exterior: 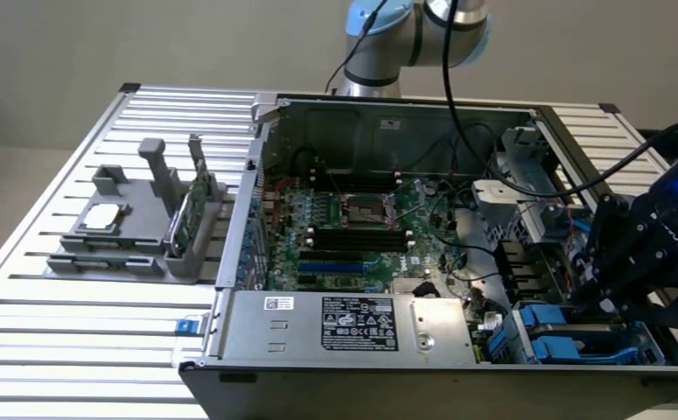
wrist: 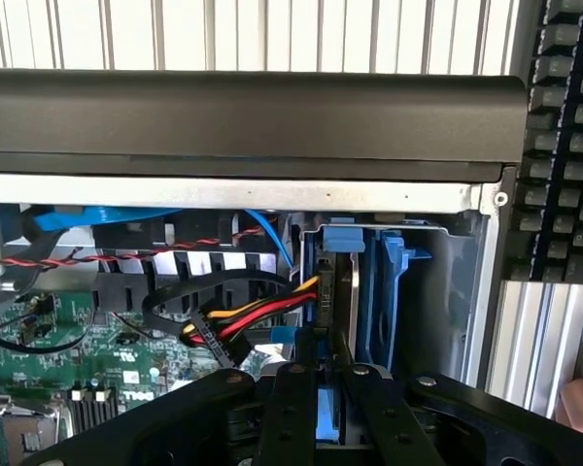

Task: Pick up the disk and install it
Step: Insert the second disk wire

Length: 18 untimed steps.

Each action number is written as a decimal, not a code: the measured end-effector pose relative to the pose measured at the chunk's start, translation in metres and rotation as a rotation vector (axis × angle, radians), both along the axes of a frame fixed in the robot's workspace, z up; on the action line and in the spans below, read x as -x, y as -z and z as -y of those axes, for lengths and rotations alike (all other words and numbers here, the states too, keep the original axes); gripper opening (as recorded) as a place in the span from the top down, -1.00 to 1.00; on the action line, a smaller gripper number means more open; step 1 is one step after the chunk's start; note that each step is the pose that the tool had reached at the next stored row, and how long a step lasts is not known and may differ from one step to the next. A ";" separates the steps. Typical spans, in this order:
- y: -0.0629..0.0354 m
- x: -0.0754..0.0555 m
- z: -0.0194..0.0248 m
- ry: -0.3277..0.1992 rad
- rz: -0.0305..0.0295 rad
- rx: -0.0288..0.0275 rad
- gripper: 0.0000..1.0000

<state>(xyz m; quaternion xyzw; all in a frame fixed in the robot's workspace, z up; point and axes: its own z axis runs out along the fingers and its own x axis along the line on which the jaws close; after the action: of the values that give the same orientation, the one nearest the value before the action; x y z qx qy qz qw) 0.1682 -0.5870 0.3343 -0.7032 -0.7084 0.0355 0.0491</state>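
Disk (wrist: pixel 332 340) is clamped edgewise between gripper (wrist: pixel 330 408) fingers – held upright so it enters the blue drive bay (exterior: pixel 572 337)

Open computer case (exterior: pixel 373 219), gripper (exterior: pixel 607 302) low over blue drive carriers (exterior: pixel 572 337), grey fixture (exterior: pixel 129 232) beside

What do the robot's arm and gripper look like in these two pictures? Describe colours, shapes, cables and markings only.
The arm has silver-grey tubular segments with light blue joint caps, and black cables trail from it. The wrist unit is a black housing bearing pale lettering and a glowing blue light. The gripper is matte black, with flat linkage bars dotted with round screws.
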 end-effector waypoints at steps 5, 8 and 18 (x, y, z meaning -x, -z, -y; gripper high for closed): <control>-0.0217 0.001 0.0001 0.000 -0.0004 0.0001 0.51; -0.0301 0.005 0.0001 0.000 -0.0007 0.0003 0.51; -0.0325 0.017 0.0001 -0.001 -0.0068 -0.0009 0.56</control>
<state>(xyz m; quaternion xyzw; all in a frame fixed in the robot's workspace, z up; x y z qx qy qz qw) 0.1513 -0.5870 0.3668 -0.7028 -0.7085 0.0376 0.0519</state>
